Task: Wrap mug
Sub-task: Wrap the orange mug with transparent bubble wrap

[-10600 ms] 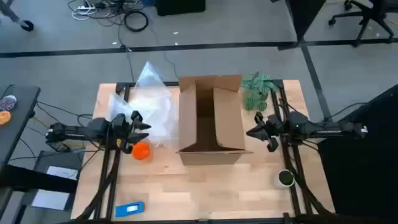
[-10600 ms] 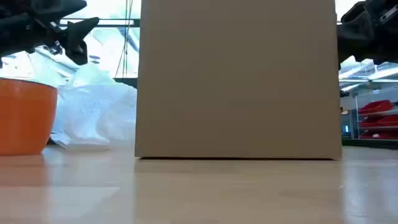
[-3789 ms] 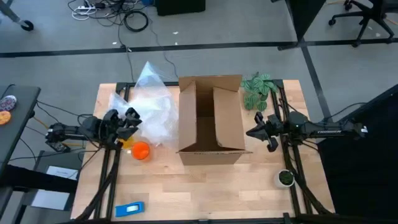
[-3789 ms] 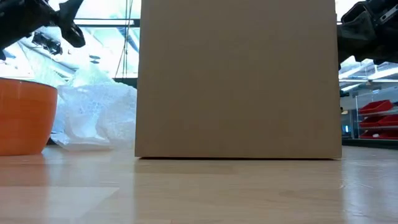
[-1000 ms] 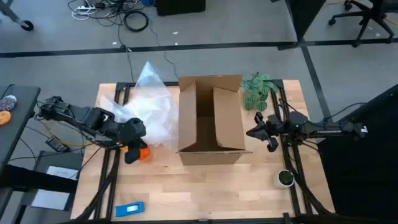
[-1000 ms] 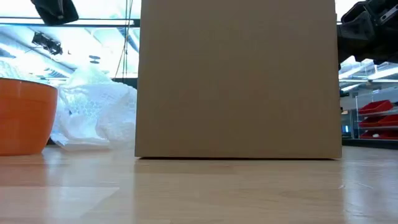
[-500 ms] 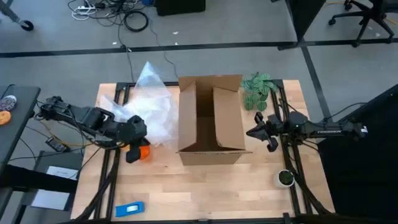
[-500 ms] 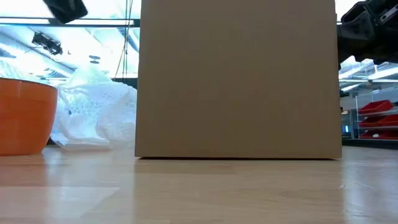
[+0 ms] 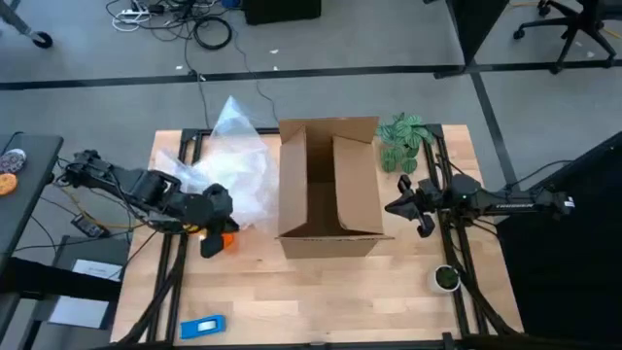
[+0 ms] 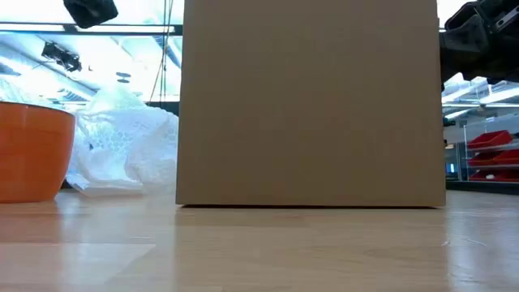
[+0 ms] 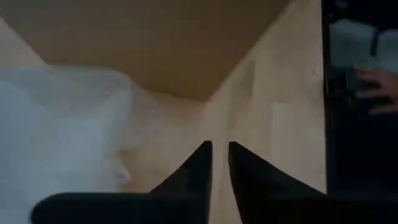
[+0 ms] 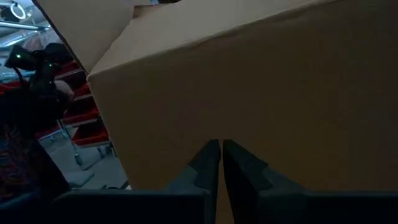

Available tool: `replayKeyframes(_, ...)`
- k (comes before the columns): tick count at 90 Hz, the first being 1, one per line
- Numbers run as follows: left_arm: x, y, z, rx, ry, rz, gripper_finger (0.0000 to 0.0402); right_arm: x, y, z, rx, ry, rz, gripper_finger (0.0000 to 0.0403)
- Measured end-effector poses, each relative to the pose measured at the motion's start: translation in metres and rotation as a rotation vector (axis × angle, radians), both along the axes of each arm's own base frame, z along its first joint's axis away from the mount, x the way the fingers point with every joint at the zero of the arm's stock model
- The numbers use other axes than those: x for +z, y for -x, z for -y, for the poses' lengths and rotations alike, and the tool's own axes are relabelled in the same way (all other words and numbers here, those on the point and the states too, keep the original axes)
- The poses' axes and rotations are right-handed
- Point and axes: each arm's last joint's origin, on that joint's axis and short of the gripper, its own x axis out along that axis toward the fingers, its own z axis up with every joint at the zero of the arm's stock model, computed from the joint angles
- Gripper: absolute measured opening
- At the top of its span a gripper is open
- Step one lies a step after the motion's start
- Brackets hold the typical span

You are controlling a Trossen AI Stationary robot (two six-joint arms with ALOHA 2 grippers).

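Observation:
The orange mug (image 9: 229, 241) stands upright on the table left of the cardboard box (image 9: 328, 190); the low view shows it at the left edge (image 10: 32, 154). Crumpled bubble wrap (image 9: 228, 160) lies on the table behind it, against the box's left side. My left gripper (image 9: 212, 242) hovers over the mug, well above it (image 10: 91, 10), fingers slightly open with nothing between them (image 11: 219, 163). The mug does not show in the left wrist view. My right gripper (image 9: 400, 207) waits shut (image 12: 221, 155) to the right of the box.
A green plant (image 9: 403, 141) stands at the far right of the box. A small dark green round object with a white rim (image 9: 446, 279) sits near the right front. A blue flat object (image 9: 203, 327) lies at the near left edge.
My left gripper has drifted a little toward the table's right, staying high above the mug. The mug, the bubble wrap and the box have stayed where they were.

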Motion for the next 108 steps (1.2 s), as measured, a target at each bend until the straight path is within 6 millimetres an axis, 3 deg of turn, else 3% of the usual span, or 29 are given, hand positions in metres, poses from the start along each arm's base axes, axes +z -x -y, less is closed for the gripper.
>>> replayKeyframes(24,-0.024,-0.017,0.017,-0.054,0.001,-0.212,0.0127,0.000,0.000,0.000,0.000,0.000,0.000,0.0002)
replayKeyframes(44,-0.038,-0.022,0.029,-0.056,0.055,-0.346,0.0133,0.000,0.000,0.000,0.000,0.000,0.000,0.0002)
replayKeyframes(69,-0.044,-0.009,0.023,0.092,0.019,-0.520,0.0134,0.000,0.000,0.000,0.000,0.000,0.000,0.0002)
replayKeyframes(88,-0.046,-0.008,0.023,0.107,0.023,-0.535,0.0135,0.000,0.000,0.000,0.000,0.000,0.000,0.0002)
replayKeyframes(108,-0.047,-0.008,0.021,0.144,0.003,-0.541,0.0182,0.000,0.000,0.000,0.000,0.000,0.000,0.0002)
